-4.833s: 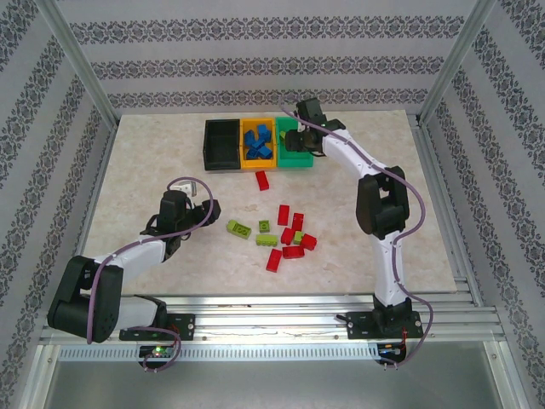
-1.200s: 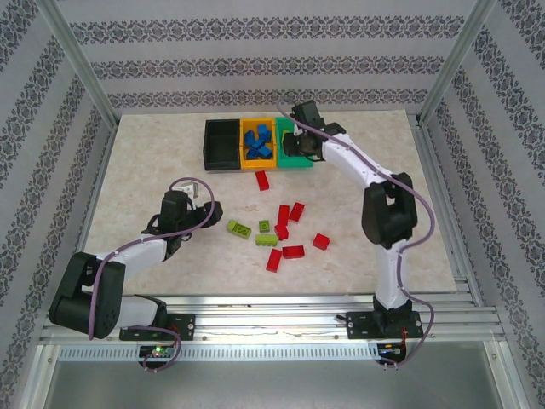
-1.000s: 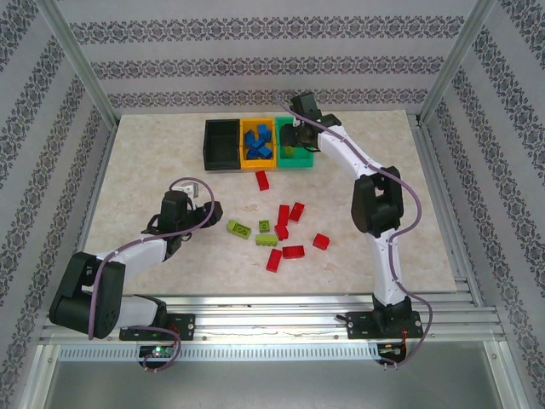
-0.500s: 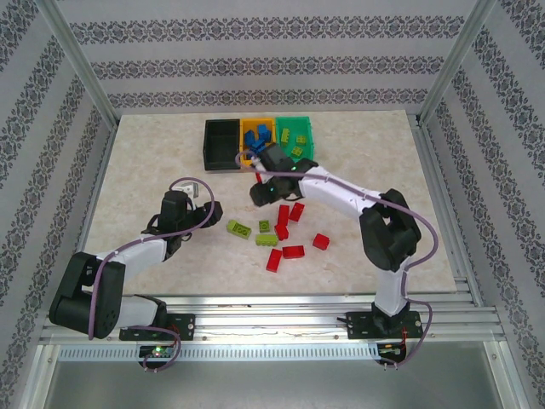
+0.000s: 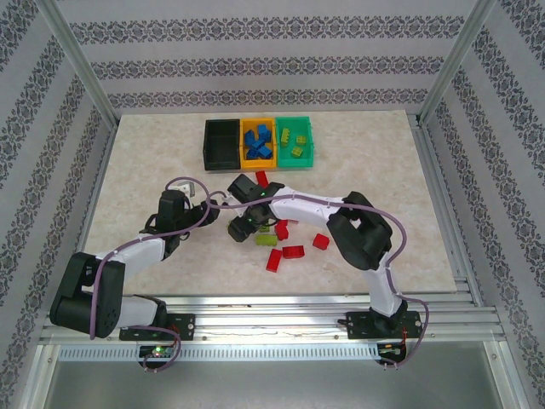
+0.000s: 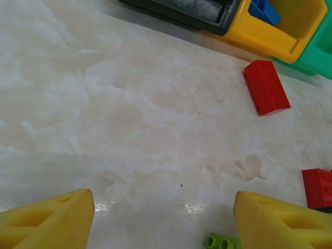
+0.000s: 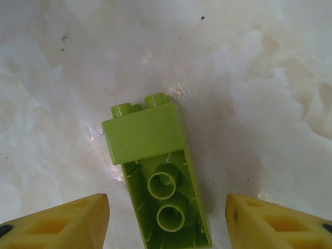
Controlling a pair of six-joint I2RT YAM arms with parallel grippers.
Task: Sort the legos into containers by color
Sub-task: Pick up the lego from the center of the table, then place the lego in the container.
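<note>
Item: table (image 5: 145, 153), pale marble-look top, carrying three containers in a row at the far side, walls touching. Black bin (image 5: 220, 145), leftmost; no brick can be made out in it. Orange-yellow bin (image 5: 256, 128), middle, holding blue bricks (image 5: 258, 145). Teal green bin (image 5: 295, 126), rightmost, holding lime bricks (image 5: 295, 146). Loose legos lie mid-table: one red brick (image 5: 262, 177) just in front of the orange-yellow bin, a scatter of other red bricks (image 5: 295, 251) nearer the arms, and a lime brick (image 5: 269, 240) among them. Right gripper (image 5: 238, 228): reaches across to the left of the scatter and is lowered close over the table. In its wrist view the right gripper (image 7: 166, 207) stands with jaws apart, and a lime green brick (image 7: 155, 171) lies on its side between the yellow fingers (image 7: 57, 223), hollow underside toward the camera, studs pointing away, clear of both pads; nothing is clamped. Left gripper (image 5: 207, 204): just left of the right gripper, near the table. In its wrist view the left gripper (image 6: 163, 207) is spread wide with bare table between its fingers, holding nothing.
</note>
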